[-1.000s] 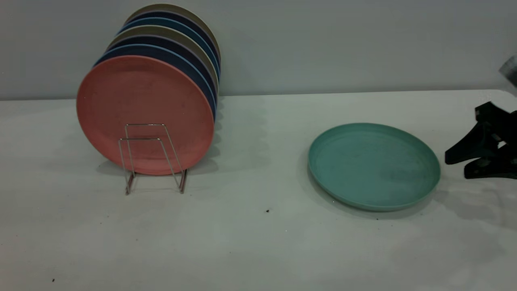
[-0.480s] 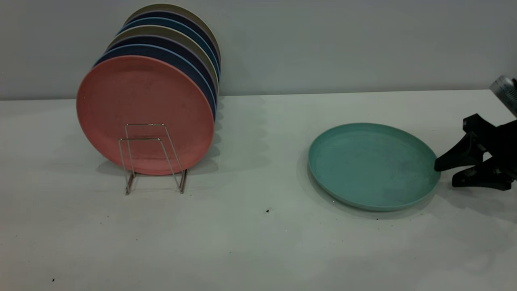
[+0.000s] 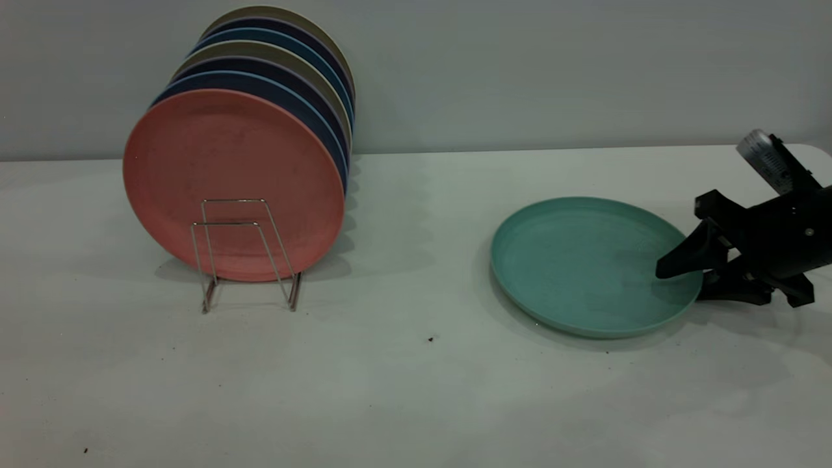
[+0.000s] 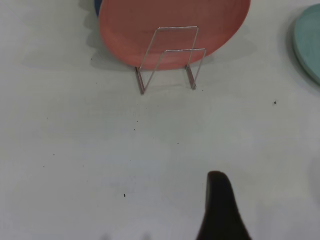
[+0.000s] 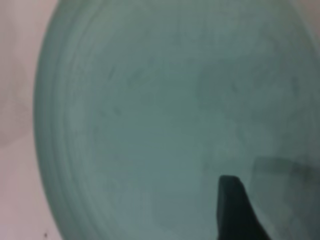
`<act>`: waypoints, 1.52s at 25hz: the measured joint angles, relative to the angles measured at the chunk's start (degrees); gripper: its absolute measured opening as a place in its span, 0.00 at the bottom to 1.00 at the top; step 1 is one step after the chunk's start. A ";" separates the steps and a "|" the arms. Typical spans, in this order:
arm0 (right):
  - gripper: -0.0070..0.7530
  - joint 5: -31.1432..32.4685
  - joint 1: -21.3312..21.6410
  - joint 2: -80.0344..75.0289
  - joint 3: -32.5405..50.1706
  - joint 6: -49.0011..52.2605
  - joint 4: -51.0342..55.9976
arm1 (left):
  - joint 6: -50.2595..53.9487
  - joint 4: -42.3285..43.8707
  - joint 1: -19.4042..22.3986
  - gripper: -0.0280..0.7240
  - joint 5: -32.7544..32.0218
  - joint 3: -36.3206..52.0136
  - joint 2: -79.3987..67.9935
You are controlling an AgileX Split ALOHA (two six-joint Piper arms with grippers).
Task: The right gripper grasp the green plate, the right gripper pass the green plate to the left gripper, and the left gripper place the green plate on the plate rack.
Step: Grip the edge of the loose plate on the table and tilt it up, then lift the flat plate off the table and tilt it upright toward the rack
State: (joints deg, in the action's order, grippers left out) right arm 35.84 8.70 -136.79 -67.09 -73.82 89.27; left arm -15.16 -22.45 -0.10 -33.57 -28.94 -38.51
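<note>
Teal-green round plastic plate with a low raised rim (image 3: 588, 266) lies flat on the white table (image 3: 403, 390) at the right side of the exterior view, its right edge caught between the spread fingers of the right gripper (image 3: 679, 281), a black two-fingered claw. One tapered finger reaches over the rim above the plate's inner surface; the other sits low outside the rim near the table. The claw is released, not clenched on the rim. From the right wrist camera the green plate (image 5: 165, 115) fills the view with one dark fingertip over it.

Thin silver wire plate rack (image 3: 244, 250) stands well apart at the left, holding a row of upright plates: a salmon-pink plate (image 3: 227, 162) foremost, dark blue and olive plates (image 3: 286, 71) behind. Its two front loops are unfilled.

One dark finger of the left gripper (image 4: 222, 207) shows above bare table; whether it is released or clenched cannot be told.
</note>
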 joint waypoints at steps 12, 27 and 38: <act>0.03 -6.08 -0.09 3.22 -0.02 3.07 -9.13 | -2.25 -6.13 0.00 0.72 -0.08 0.00 -0.80; 0.03 -3.22 -13.89 21.58 0.04 14.56 -36.11 | -35.87 -41.97 0.00 0.72 3.14 0.00 -26.34; 0.03 5.11 -18.12 21.79 0.09 13.09 -24.81 | -59.23 -65.14 0.00 0.70 3.14 -0.02 -43.58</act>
State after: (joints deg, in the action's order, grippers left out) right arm 40.95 -9.42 -115.00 -67.00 -60.73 64.47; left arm -74.39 -87.60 -0.10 -30.43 -28.96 -82.10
